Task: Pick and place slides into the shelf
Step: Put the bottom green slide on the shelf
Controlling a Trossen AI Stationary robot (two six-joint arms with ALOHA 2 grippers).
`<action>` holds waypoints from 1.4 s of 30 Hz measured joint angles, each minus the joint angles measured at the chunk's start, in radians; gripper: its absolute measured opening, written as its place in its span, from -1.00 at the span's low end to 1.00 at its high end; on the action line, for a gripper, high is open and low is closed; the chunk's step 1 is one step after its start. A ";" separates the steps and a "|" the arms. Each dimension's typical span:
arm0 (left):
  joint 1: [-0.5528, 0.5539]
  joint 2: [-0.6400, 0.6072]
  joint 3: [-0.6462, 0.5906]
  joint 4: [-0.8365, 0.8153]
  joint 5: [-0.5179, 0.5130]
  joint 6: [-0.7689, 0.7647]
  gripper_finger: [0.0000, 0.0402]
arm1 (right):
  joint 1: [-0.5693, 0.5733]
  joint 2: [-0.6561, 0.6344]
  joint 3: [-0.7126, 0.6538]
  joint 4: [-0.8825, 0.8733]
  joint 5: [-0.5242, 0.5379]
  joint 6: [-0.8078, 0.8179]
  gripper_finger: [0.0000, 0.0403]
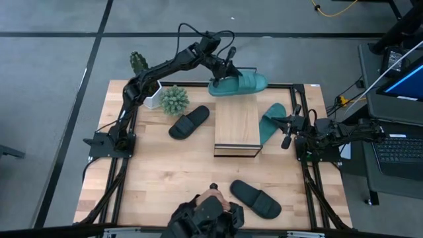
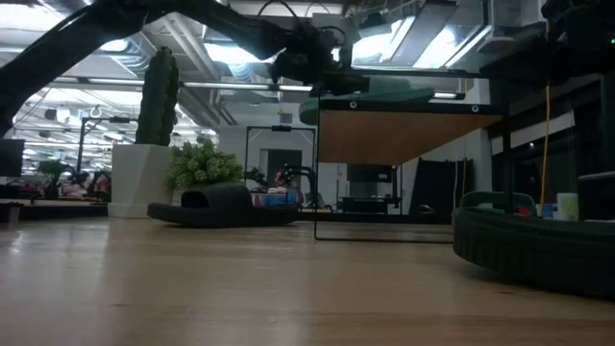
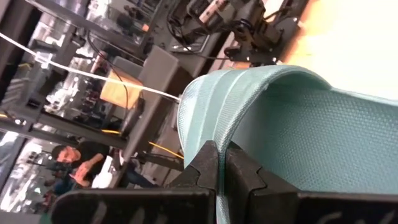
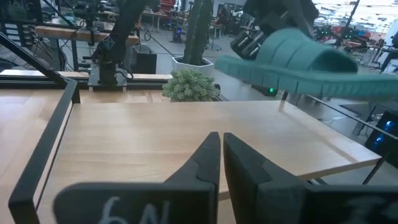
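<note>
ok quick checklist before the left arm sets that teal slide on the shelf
1. Grip: left gripper is shut on the teal slide, pinching its edge: ok.
2. Position: the slide hangs at the far end of the shelf, not yet resting on it: ok.
3. Shelf top: bare wood, nothing lying on it: ok.
4. Right gripper: shut, empty, waiting beside the shelf, clear of the drop: ok.
5. Second teal slide: lying at the shelf's right side; whether it touches, cannot tell.

Shelf point(image 1: 236, 125) top: bare, open from above except its far edge, under a held teal slide point(image 1: 239, 84). Left flank: black slide point(image 1: 189, 122), plant point(image 1: 174, 99). Right flank: teal slide point(image 1: 271, 121).
</note>
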 joint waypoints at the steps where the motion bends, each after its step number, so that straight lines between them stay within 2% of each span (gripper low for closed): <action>1: 0.000 0.007 0.001 0.010 -0.001 0.000 -0.99 | 0.000 0.000 0.000 0.000 0.000 0.000 -0.88; 13: 0.018 0.060 0.001 0.056 0.021 -0.002 -0.99 | 0.000 0.000 0.000 0.000 0.000 0.003 -0.88; 25: 0.035 0.084 0.001 0.104 0.001 0.003 -0.99 | 0.000 0.000 0.000 0.001 0.000 0.004 -0.88; 42: 0.046 0.089 0.000 0.057 -0.031 -0.006 -0.96 | 0.000 0.000 0.000 0.001 0.000 0.004 -0.88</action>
